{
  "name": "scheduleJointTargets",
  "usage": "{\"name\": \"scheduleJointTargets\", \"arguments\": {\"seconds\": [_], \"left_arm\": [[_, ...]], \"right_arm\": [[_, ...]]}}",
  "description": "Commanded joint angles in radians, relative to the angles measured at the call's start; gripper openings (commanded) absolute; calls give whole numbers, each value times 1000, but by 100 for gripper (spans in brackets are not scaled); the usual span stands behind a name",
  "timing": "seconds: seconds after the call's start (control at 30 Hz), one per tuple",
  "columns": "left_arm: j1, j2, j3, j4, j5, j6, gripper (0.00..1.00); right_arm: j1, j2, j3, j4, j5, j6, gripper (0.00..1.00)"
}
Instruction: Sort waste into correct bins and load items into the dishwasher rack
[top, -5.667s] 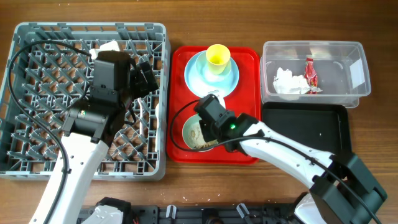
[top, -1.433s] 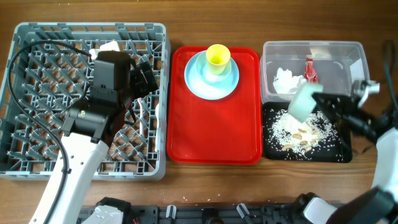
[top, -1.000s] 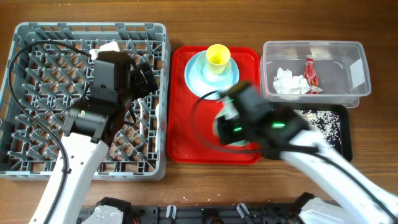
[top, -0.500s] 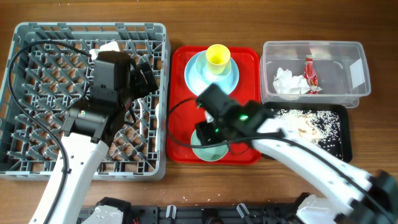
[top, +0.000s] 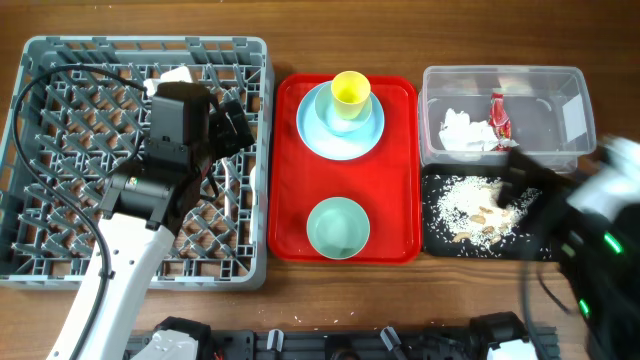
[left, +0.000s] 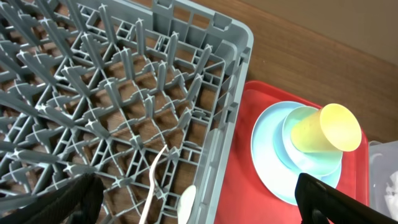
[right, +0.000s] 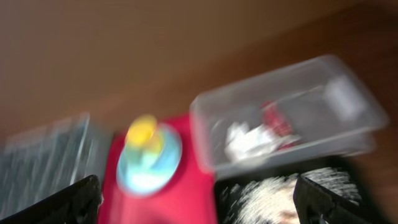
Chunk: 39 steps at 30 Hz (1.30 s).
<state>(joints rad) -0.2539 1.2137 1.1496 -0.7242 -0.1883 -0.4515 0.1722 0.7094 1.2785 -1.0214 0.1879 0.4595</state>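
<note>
The pale green bowl (top: 338, 227) stands empty and upright on the near half of the red tray (top: 395, 170), with nothing touching it. At the tray's far end the yellow cup (top: 350, 92) rests in a pale bowl on the light blue plate (top: 340, 120). Rice scraps (top: 480, 208) lie in the black tray (top: 548, 235). The napkin (top: 462, 130) and red wrapper (top: 499, 118) are in the clear tub (top: 572, 110). A cream fork (left: 154, 186) and spoon (left: 186, 202) lie in the grey rack (top: 60, 250). My left gripper (left: 199, 202) hangs open over the rack. My right gripper (right: 199, 208) is open and empty; its arm (top: 600, 235) is a blur at the right.
The rack's upright pegs (left: 124, 106) stand under the left arm, whose black cable (top: 30, 110) loops over them. Bare wooden table (top: 300, 40) runs along the far side and between the containers.
The right arm brought the emptied bowl back from the black tray, set it on the red tray, opened, and swung away to the right. The left arm has not moved.
</note>
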Motion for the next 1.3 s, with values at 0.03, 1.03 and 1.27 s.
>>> {"name": "scheduleJointTargets", "arguments": {"seconds": [0.03,1.03,1.27], "left_arm": [[5,-2,9,3,1,-9,100],[5,-2,9,3,1,-9,100],[5,-2,9,3,1,-9,100]], "right_arm": [[-166,-69,6,-33,19,39,100],[-181,-544,15,-468,105,730,100],[-181,-545,9,-586,105,1408,100]]}}
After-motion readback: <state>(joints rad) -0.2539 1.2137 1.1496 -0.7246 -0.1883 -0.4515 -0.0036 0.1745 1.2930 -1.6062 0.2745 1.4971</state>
